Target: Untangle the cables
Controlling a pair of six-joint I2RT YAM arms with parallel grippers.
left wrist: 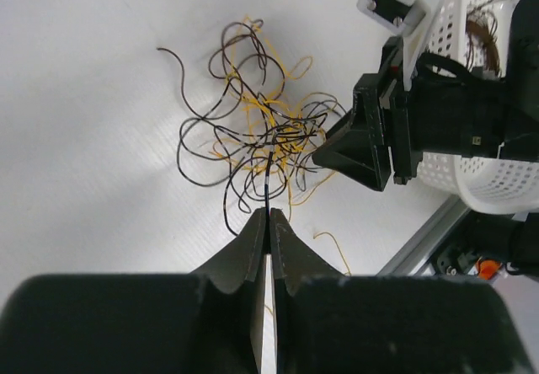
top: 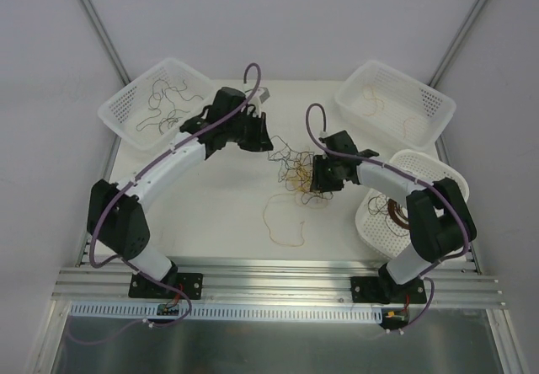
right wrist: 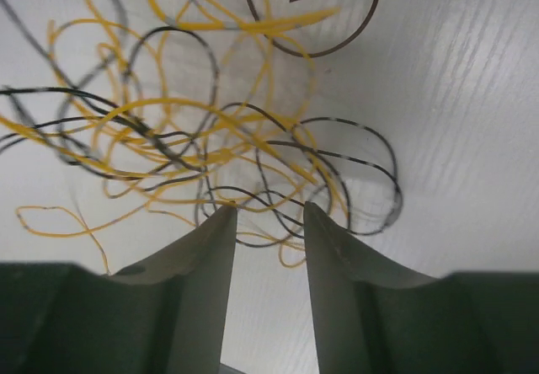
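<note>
Left wrist view has the left claw (left wrist: 268, 212) pinched together on one black strand (left wrist: 265, 187), which runs straight ahead from its tips into the cables (left wrist: 257, 130); that knot of black, brown and yellow loops lies on the table (left wrist: 84, 96) just ahead of this claw, between it and the right claw (left wrist: 324, 157) facing it from the far side; I judge they are set opposite so that one can anchor a strand while the other draws the rest away; from its own wrist, the right claw's fingers (right wrist: 210, 248) stand partly apart with nothing clamped; thin black and yellow loops cross right at their tips; whether any strand sits inside the gap I cannot tell; a white basket (top: 114, 113) out beyond the left claw holds loose strands, probably a place for freed ones.
</note>
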